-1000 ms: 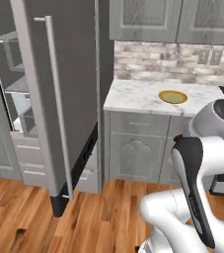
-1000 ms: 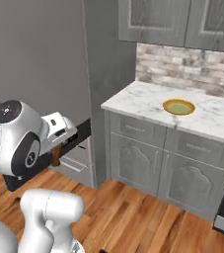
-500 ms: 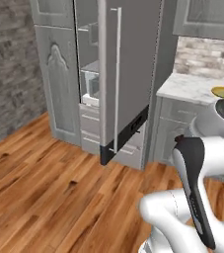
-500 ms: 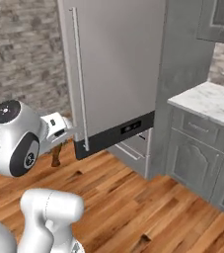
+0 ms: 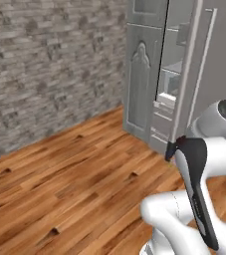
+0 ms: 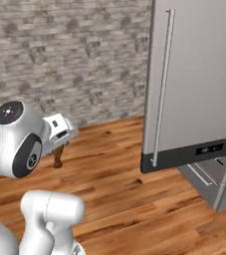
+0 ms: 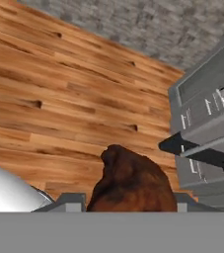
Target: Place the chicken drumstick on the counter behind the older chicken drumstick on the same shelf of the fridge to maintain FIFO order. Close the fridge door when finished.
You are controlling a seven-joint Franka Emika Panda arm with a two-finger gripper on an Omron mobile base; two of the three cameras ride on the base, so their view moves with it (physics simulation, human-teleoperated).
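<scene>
Between gripper fingers: chicken drumstick, clamped, carried low; base has swung left, counter gone from view, fridge door ajar ahead; drumstick collected; shelf placement and door closing pending.

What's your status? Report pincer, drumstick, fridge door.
Pincer shut on chicken drumstick, carried low over wood floor. Fridge door open, swung out ahead of the fridge. Drumstick not yet shelved.
</scene>
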